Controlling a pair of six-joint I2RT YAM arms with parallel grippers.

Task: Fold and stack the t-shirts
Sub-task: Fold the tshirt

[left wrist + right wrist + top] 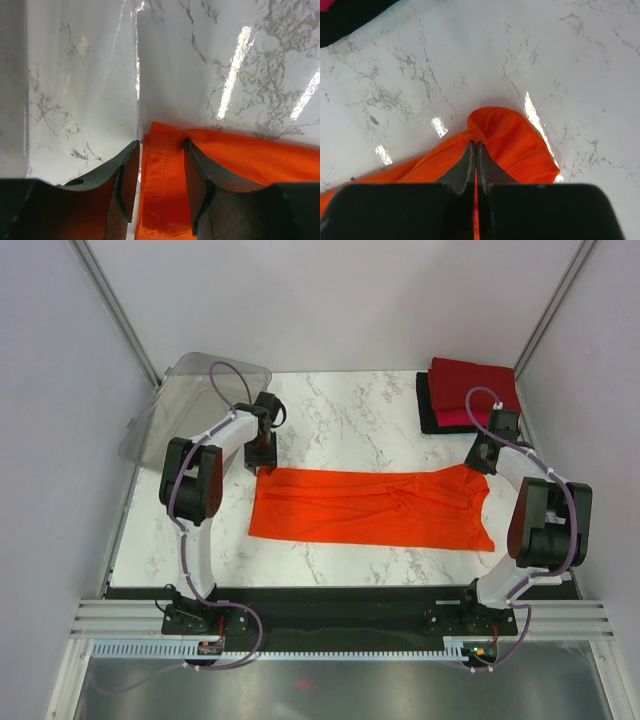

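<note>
Right gripper (475,150): jaws pinched on orange t-shirt (370,508) corner
Left gripper (161,150): jaws apart, straddling opposite hem
Orange t-shirt: flat, mid worktop (340,420)
Folded t-shirts (470,392): stacked, far right corner

The orange shirt (370,508) lies before me, a long flat band. Far right, a folded dark red shirt (472,380) tops a black shirt (424,405).

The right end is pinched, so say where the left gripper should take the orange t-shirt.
Probably its stitched far-left corner, from above: the orange t-shirt lies flat on the table, and the open left gripper straddles that hem.
</note>
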